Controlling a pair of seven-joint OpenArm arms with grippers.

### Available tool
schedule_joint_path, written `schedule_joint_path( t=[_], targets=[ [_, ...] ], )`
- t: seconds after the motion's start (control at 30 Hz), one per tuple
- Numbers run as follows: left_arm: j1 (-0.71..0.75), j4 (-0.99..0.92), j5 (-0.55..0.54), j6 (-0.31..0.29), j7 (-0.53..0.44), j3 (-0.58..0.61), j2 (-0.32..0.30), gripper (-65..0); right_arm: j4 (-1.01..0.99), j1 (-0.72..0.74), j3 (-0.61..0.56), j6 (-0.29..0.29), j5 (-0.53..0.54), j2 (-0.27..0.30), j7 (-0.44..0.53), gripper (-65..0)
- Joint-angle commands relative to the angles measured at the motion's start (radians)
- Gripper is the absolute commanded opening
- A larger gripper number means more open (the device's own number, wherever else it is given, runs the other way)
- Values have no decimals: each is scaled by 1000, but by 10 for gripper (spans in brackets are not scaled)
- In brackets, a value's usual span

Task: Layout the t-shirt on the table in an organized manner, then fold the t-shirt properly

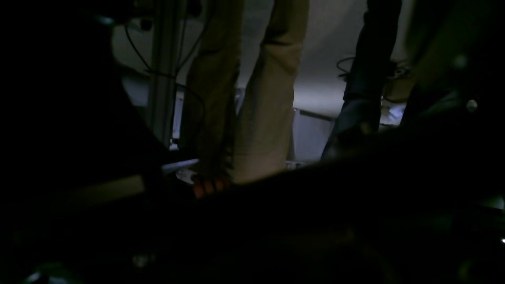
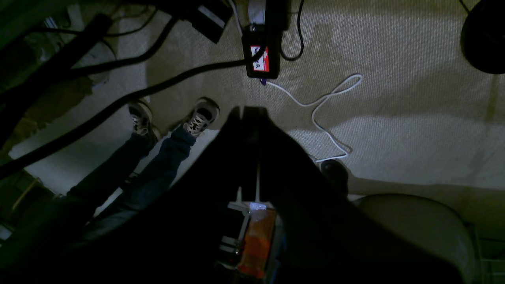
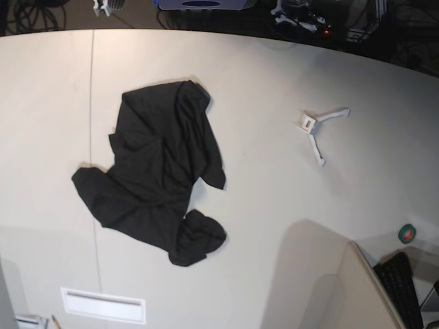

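Two arms, and neither shows over the table [image 3: 288, 205] in the base view, so you start every reach from off the work surface. Your right gripper [image 2: 242, 112] hangs above the floor with its jaws pressed together on nothing. The left wrist view is too dark to show the left gripper, which stands about half open, so you cannot tell whether it holds anything. The shirt [image 3: 158, 171] lies crumpled at the table's left-centre, straddling the seam [image 3: 91, 103], sleeves and hem folded under. Grab a bunched fold and you likely lift several layers at once, so it twists rather than spreads. The Y-piece [image 3: 319, 130] lies well apart to the right; a wide drag could sweep it. People's legs [image 1: 252, 98] stand close by, so swing carefully
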Motion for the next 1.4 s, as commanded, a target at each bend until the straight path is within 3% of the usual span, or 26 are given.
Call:
schedule_joint_path(
  t=[0.0,0.1,0.37,0.53,1.37],
  targets=[
    [5,-1,0,6,38,-2,-5,-298,-2,-8,0,8,-2,7,-7,-650],
    [5,15,0,5,103,-2,-5,-298,-2,3,0,8,-2,7,-7,-650],
    [15,29,0,5,118,-2,-6,-298,-2,15,2,8,0,5,-7,-650],
    [7,38,0,5,228,-2,-2,-298,-2,17,0,8,0,-15,-7,-650],
    [5,29,0,6,241,-1,53,-298,-2,46,2,8,0,-95,-7,-650]
  ],
)
